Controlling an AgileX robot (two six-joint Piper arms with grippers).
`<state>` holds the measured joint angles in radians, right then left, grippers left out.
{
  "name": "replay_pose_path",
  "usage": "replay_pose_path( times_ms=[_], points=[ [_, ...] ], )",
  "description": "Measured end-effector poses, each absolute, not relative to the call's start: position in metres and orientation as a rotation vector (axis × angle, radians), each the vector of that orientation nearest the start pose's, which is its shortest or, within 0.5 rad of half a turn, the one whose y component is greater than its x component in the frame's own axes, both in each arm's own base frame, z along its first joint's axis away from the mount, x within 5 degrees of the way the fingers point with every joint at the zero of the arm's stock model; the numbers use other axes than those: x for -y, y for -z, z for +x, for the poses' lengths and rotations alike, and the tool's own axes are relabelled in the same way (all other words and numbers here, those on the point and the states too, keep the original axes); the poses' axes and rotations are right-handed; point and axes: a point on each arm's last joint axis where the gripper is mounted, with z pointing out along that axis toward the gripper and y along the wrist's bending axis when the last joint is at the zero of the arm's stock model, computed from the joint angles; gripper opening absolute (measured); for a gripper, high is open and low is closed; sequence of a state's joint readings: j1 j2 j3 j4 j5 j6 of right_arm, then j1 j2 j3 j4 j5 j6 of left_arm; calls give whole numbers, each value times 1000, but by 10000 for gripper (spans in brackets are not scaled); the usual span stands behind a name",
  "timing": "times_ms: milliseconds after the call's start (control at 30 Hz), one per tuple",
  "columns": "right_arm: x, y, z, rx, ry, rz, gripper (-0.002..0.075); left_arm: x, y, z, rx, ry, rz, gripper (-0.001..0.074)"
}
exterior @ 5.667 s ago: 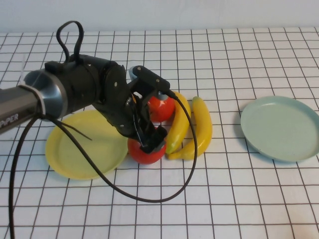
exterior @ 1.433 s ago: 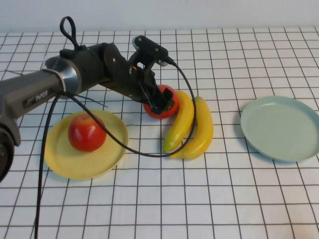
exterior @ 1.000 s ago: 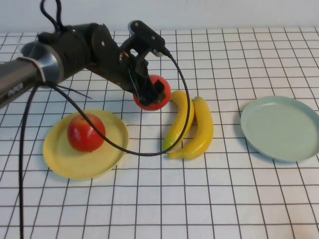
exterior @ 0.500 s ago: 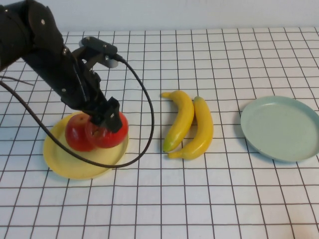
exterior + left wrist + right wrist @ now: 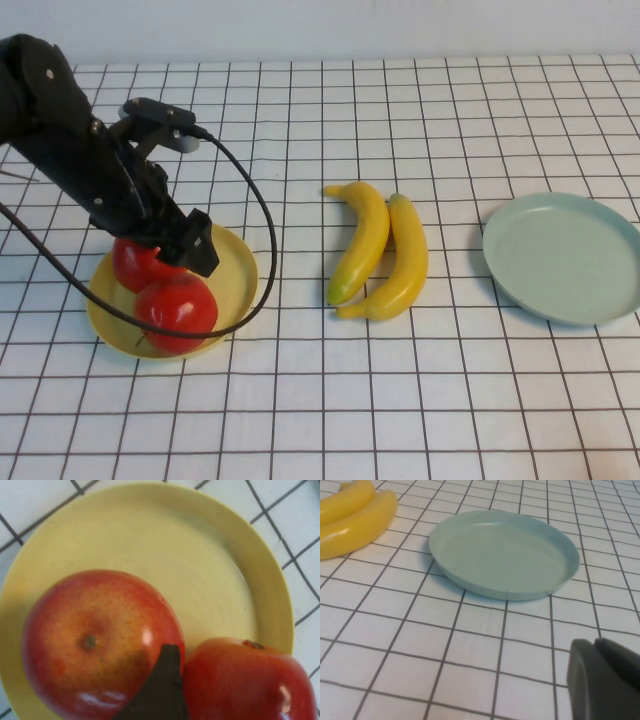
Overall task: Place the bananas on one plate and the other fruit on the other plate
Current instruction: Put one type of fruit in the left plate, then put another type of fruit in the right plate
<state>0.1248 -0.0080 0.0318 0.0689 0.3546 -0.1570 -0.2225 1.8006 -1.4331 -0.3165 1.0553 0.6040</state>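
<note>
Two red apples lie on the yellow plate (image 5: 236,268) at the left. My left gripper (image 5: 192,256) is over that plate, open after releasing the nearer apple (image 5: 178,312), which rests low on the plate against the other apple (image 5: 134,266). In the left wrist view one dark finger (image 5: 165,690) sits between the released apple (image 5: 245,680) and the other apple (image 5: 95,635) on the plate (image 5: 150,535). Two yellow bananas (image 5: 385,250) lie side by side on the table. The pale blue-green plate (image 5: 560,255) is empty at the right. My right gripper (image 5: 606,680) is shut, near that plate (image 5: 505,555), and out of the high view.
The table is a white cloth with a black grid. The left arm's black cable (image 5: 262,230) loops over the yellow plate's right side. The bananas (image 5: 355,515) show to the left of the blue-green plate in the right wrist view.
My left gripper carried the second apple from beside the bananas leftward and down onto the yellow plate next to the first apple. The bananas and blue-green plate have not moved.
</note>
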Motion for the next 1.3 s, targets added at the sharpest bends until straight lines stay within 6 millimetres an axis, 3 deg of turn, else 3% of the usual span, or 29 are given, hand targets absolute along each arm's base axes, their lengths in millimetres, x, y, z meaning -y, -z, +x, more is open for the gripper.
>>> replay_pose_path(
  times_ms=[100, 200, 267, 367, 400, 467, 567, 767, 933, 1067, 1200, 1300],
  points=[
    [-9, -171, 53, -1849, -45, -218, -15, 105, -268, 355, -2612, 330, 952, 668],
    [-9, -171, 53, -1849, -45, -218, -15, 103, -293, 348, -2521, 299, 914, 666],
    [-9, -171, 53, -1849, -45, -218, -15, 101, -309, 342, -2469, 281, 901, 625],
    [-9, -171, 53, -1849, -45, -218, -15, 99, -329, 327, -2401, 280, 894, 445],
    [-9, -171, 53, -1849, -45, -218, -15, 99, -334, 319, -2373, 302, 904, 315],
    [-9, -171, 53, -1849, -45, -218, -15, 99, -340, 301, -2323, 344, 912, 148],
    [-9, -171, 53, -1849, -45, -218, -15, 97, -346, 271, -2263, 394, 916, 43],
    [-9, -171, 53, -1849, -45, -218, -15, 84, -354, 198, -2161, 440, 892, 7],
    [-9, -171, 53, -1849, -45, -218, -15, 63, -362, 134, -2025, 386, 674, 2],
    [-9, -171, 53, -1849, -45, -218, -15, 47, -364, 91, -1859, 289, 608, 0],
    [-9, -171, 53, -1849, -45, -218, -15, 33, -354, 50, -1740, 202, 569, -1],
    [-9, -171, 53, -1849, -45, -218, -15, 22, -338, 32, -1727, 178, 461, -2]
  ],
)
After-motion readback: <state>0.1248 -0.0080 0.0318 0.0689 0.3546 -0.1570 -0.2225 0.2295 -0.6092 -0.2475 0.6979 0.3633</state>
